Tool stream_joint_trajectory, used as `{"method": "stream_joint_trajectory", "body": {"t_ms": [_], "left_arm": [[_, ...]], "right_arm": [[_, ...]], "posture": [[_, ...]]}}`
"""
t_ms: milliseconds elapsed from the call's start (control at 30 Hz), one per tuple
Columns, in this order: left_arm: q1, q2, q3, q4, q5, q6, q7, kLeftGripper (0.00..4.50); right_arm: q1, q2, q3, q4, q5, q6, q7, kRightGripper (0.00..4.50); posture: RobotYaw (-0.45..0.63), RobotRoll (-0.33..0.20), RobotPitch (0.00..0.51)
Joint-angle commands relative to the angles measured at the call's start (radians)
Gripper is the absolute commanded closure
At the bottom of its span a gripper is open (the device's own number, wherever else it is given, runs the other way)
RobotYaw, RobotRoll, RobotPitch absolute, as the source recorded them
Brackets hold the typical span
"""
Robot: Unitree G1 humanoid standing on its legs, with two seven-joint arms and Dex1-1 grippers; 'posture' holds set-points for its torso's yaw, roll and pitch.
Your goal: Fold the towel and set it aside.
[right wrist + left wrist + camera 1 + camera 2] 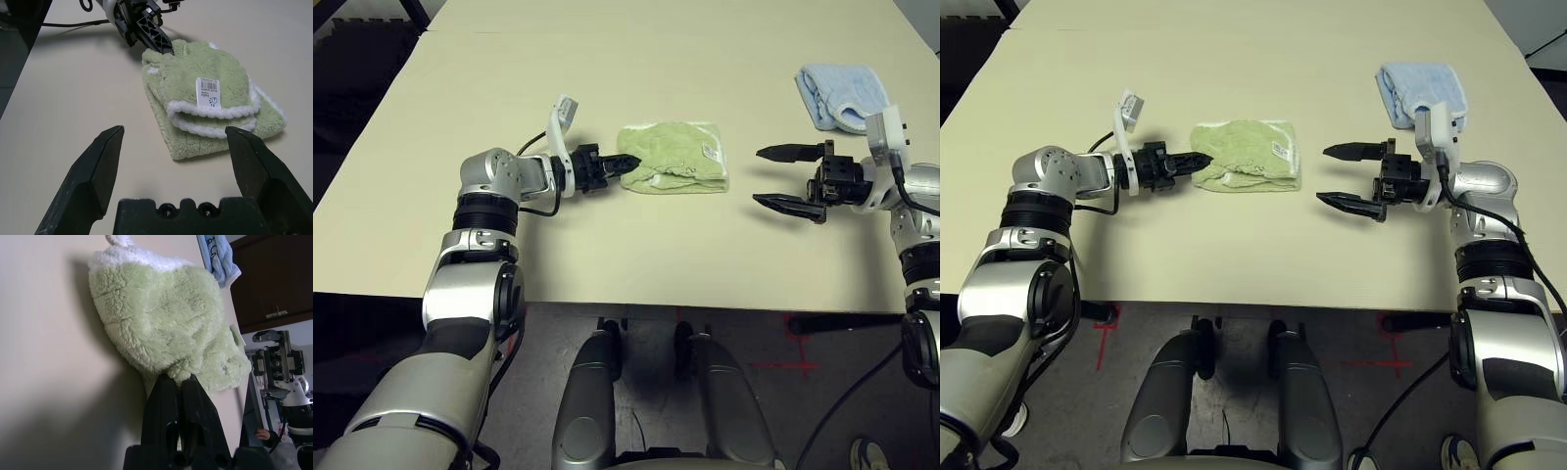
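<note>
Here, folded towel (674,157) lying mid-table on cream table (607,59), light green terry, white edging, small white barcode tag (208,92) on top layer toward right end. Layers stacked, folded edges facing right side in right wrist view. Left gripper (625,164) at towel's left end, black fingers (178,411) pressed together, pinching a bit of the green cloth at that edge. Left forearm coming in from left, gripper pointing right toward towel. Right gripper (781,177) hovering to right of towel, near it but apart, pointing left at it, two fingers (98,171) spread wide, nothing between them. Light blue cloth (842,95) folded at far right of table, beyond right gripper, well apart from towel. Also seen past towel in left wrist view. Dark cabinet (274,279) in background of left wrist view. Floor below near table edge with red tape marks (793,367).
</note>
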Motion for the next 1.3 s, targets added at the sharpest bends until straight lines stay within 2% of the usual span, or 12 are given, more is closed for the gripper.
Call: {"method": "stream_joint_trajectory", "body": {"t_ms": [33, 267, 600, 767, 933, 1100, 1300], "left_arm": [[-0.011, 0.009, 0.024, 0.037, 0.015, -0.040, 0.029, 4.48], [-0.019, 0.058, 0.101, 0.099, 0.036, -0.178, 0.137, 4.48], [0.069, 0.103, 0.263, -0.038, -0.014, -0.231, 0.300, 4.48], [0.071, 0.120, 0.346, -0.035, -0.002, -0.372, 0.440, 4.48], [0.099, 0.123, 0.380, -0.066, 0.020, -0.512, 0.569, 4.48], [0.150, 0.066, 0.440, -0.189, -0.010, -0.610, 0.728, 4.48], [0.176, -0.094, 0.562, -0.367, -0.078, -0.754, 0.998, 4.48]], "right_arm": [[0.000, -0.010, 0.007, 0.009, -0.009, -0.011, -0.002, 0.00], [-0.001, -0.011, 0.007, 0.012, -0.009, -0.015, -0.006, 0.00], [-0.020, -0.001, 0.013, 0.038, -0.016, -0.026, -0.016, 0.00], [-0.038, 0.010, 0.017, 0.058, -0.022, -0.035, -0.014, 0.00], [-0.040, 0.009, 0.015, 0.063, -0.021, -0.039, -0.008, 0.00], [-0.037, 0.009, 0.014, 0.058, -0.019, -0.038, -0.010, 0.00], [-0.043, 0.013, 0.016, 0.067, -0.023, -0.042, -0.015, 0.00]], "posture": [[0.01, 0.000, 0.239], [0.01, 0.000, 0.239], [0.04, 0.000, 0.239], [0.05, 0.000, 0.240], [0.05, 0.000, 0.240], [0.06, 0.000, 0.243], [0.06, 0.000, 0.244]]}}
